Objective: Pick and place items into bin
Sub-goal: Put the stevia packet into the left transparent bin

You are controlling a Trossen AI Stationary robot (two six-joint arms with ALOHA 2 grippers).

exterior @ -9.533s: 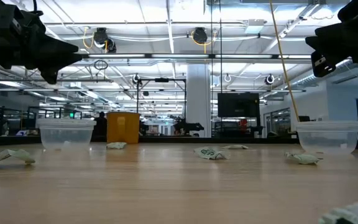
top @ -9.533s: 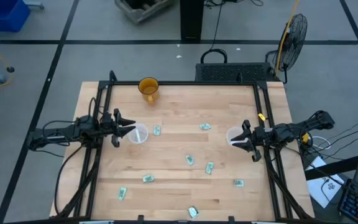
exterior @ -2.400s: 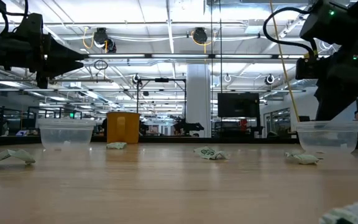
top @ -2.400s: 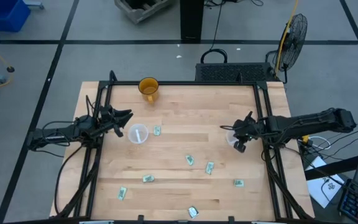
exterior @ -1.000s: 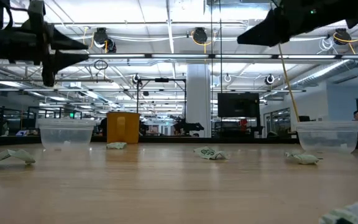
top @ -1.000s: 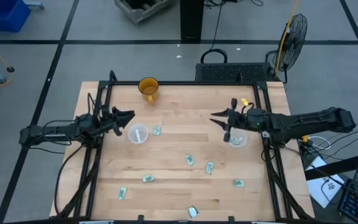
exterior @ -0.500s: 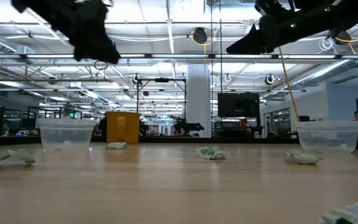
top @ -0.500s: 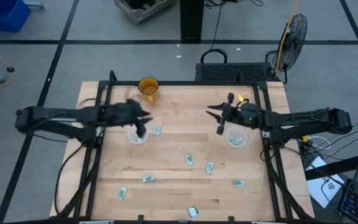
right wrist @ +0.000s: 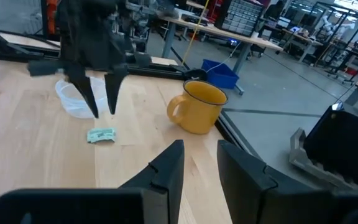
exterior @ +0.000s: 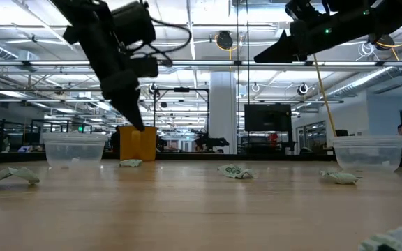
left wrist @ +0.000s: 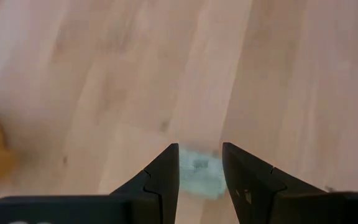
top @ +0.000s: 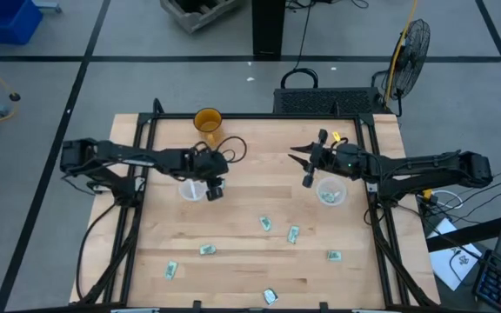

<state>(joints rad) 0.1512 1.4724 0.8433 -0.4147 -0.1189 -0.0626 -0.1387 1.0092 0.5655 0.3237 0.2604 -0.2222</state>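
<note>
orange mug [top: 208,123] | table's far edge | black fan [top: 413,43] | floor beyond table

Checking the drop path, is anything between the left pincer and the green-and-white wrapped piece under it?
Nothing: the left wrist view shows only bare wood between the open left pincer and the wrapped piece.

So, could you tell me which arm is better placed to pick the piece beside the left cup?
Left. The left gripper hangs open right above that piece, which shows between its fingers. The right gripper is raised near the right cup, well away.
</note>
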